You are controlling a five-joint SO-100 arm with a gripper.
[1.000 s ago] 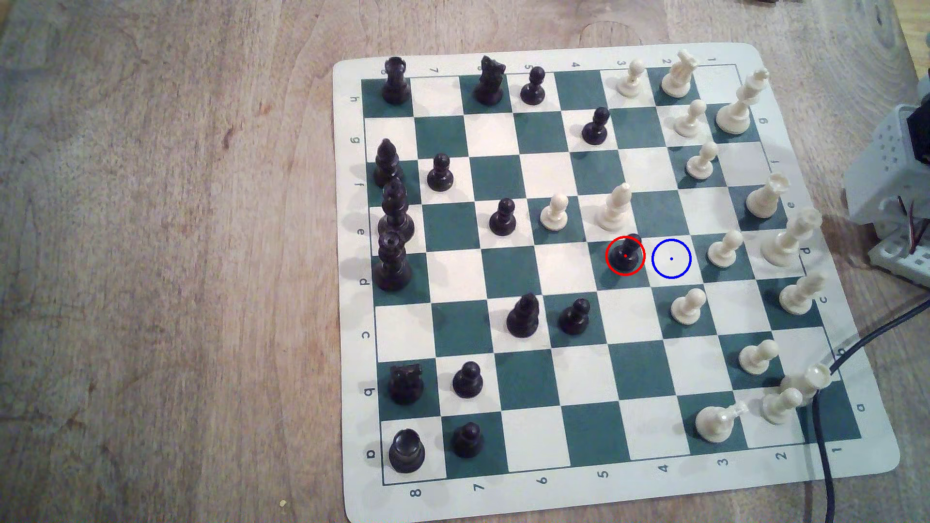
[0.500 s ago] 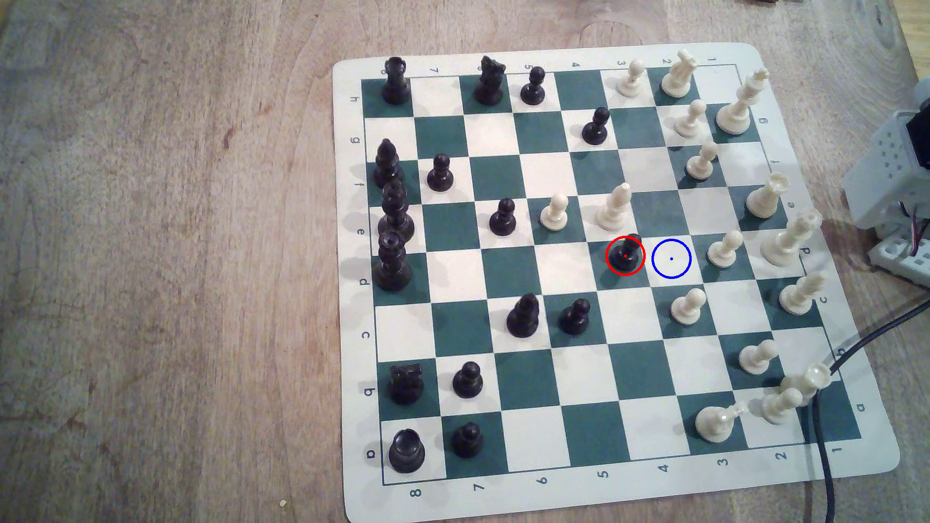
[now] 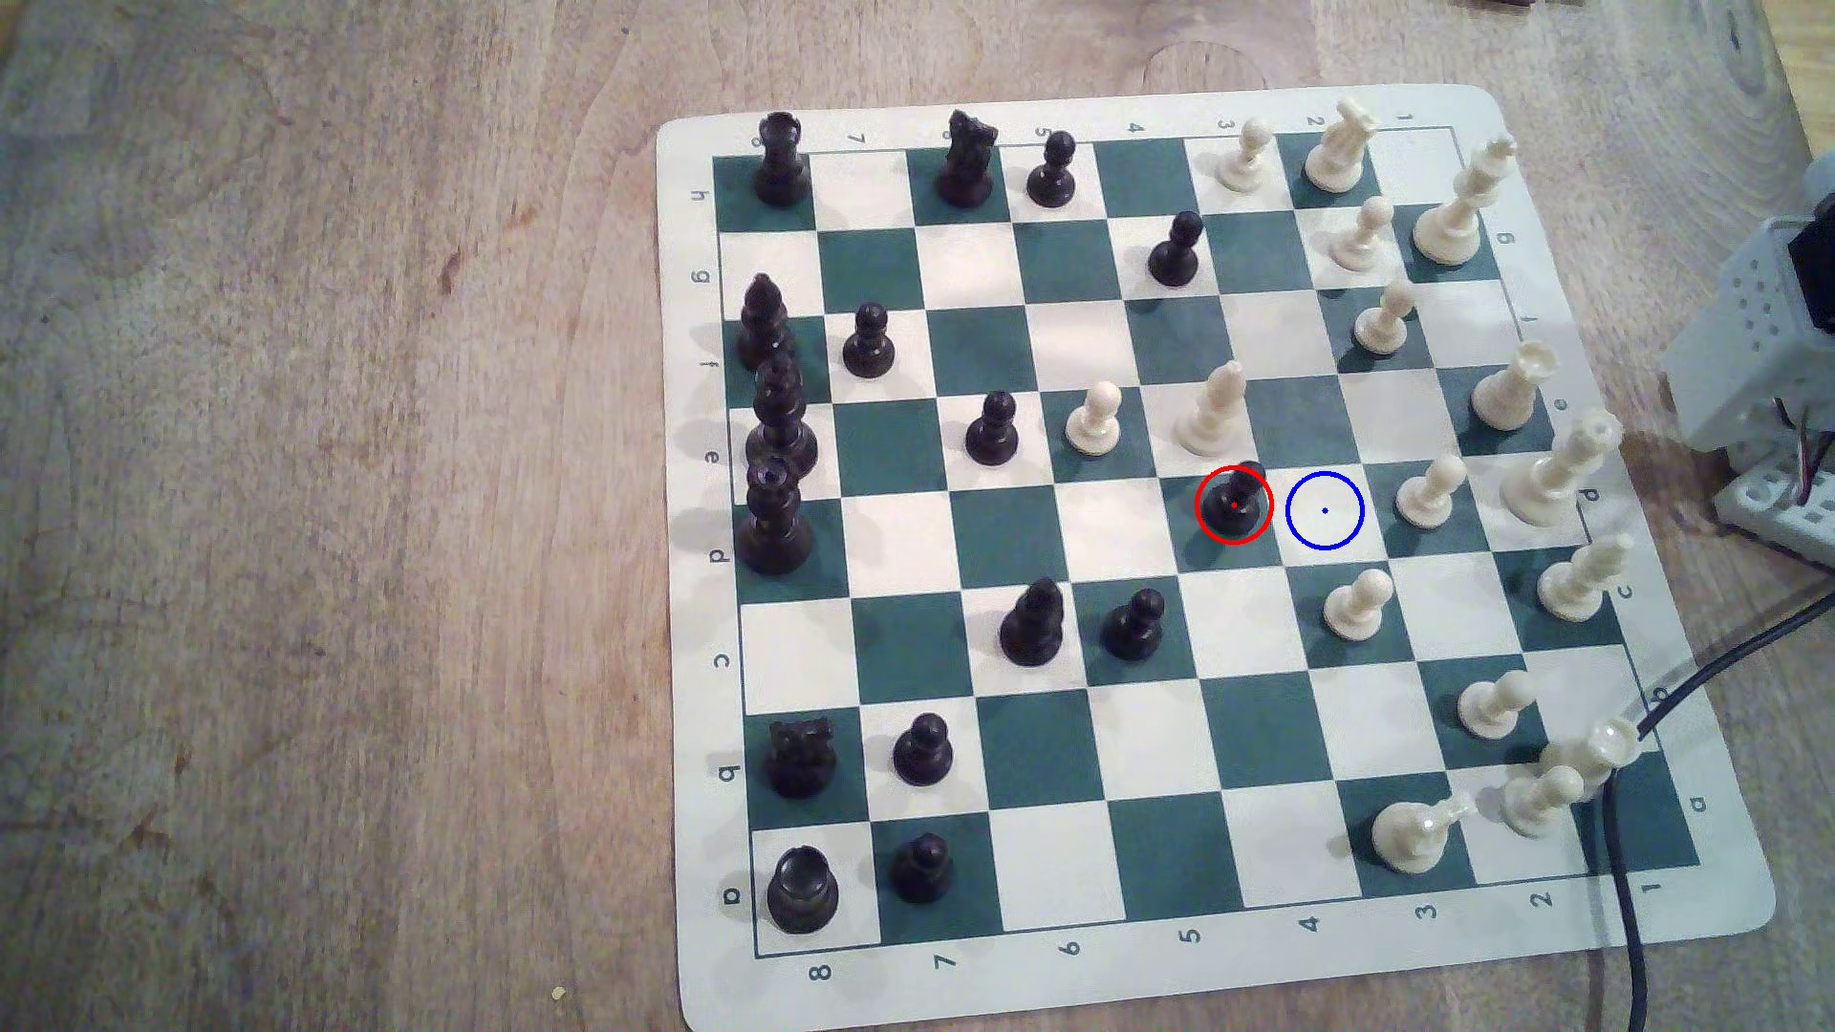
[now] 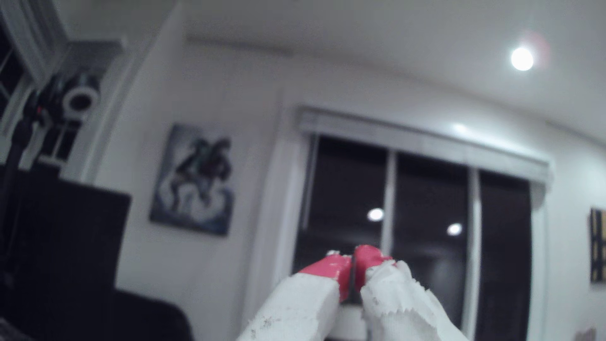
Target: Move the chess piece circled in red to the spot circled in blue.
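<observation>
The chess piece (image 3: 1234, 501), a small glossy black pawn ringed in red, stands on a dark green square near the board's middle in the exterior view. Just to the exterior view's right of it lies the spot (image 3: 1325, 510), a white square marked with a blue ring and dot, with nothing on it. In the wrist view my gripper (image 4: 353, 262) points up at a room wall and window, its white fingers with red tips pressed together and nothing between them. The arm's white base (image 3: 1758, 327) sits at the exterior view's right edge, off the board.
A cream bishop (image 3: 1213, 409) stands just behind the black pawn, and cream pawns (image 3: 1430, 493) (image 3: 1356, 603) flank the blue-ringed square. A black pawn (image 3: 1135, 625) and black bishop (image 3: 1033, 623) stand nearer. A black cable (image 3: 1628, 893) crosses the board's near right corner.
</observation>
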